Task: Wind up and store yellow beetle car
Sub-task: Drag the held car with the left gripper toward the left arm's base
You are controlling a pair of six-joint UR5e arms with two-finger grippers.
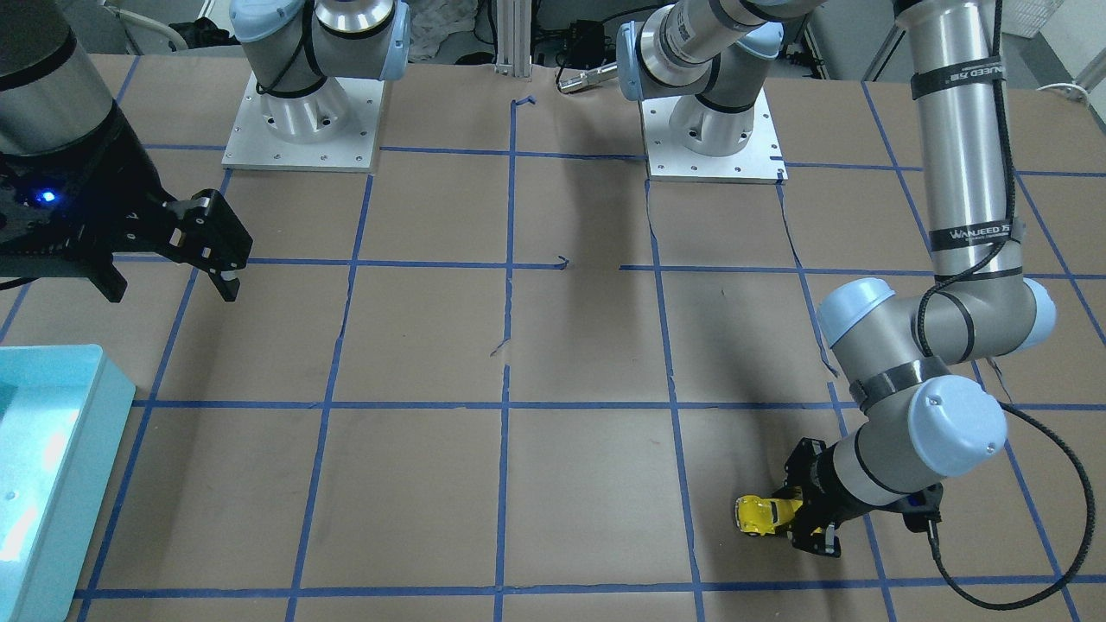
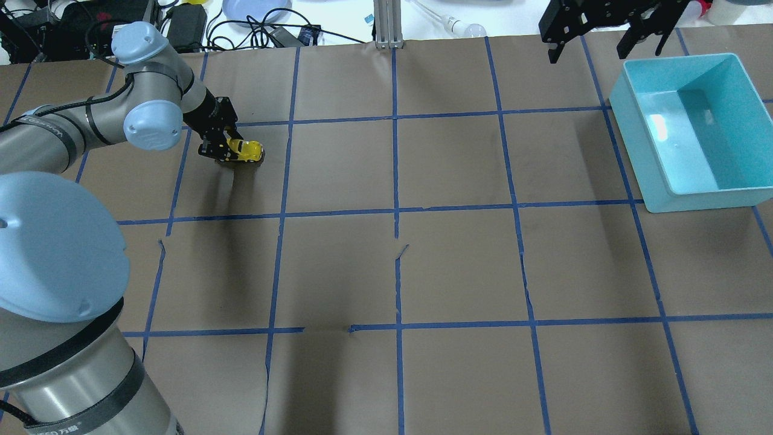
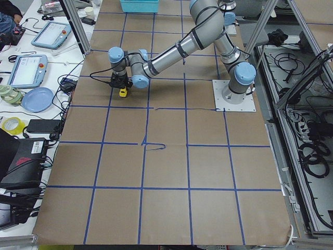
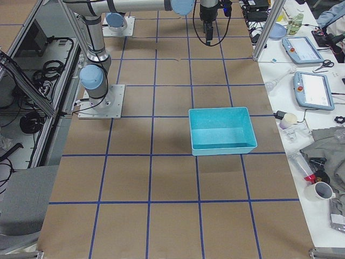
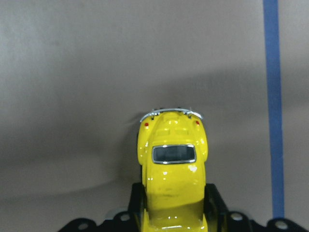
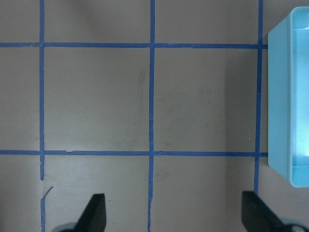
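The yellow beetle car (image 2: 246, 149) is a tiny glossy toy at the table's far left, in my left gripper (image 2: 226, 148). The gripper is shut on the car's sides. In the left wrist view the car (image 5: 173, 154) sits between the two black fingers (image 5: 137, 198), one end with its small window pointing away. It is low over the brown paper; I cannot tell whether it touches. The front view shows the car (image 1: 762, 514) and the left gripper (image 1: 799, 510). My right gripper (image 2: 595, 36) is open and empty, high near the bin; it also shows in the right wrist view (image 6: 176, 212).
A teal bin (image 2: 682, 193) stands at the far right, seen also in the front view (image 1: 52, 484) and in the right wrist view (image 6: 280, 96). Brown paper with a blue tape grid (image 2: 395, 211) covers the table. Both arm bases (image 1: 302, 121) stand at the robot's edge.
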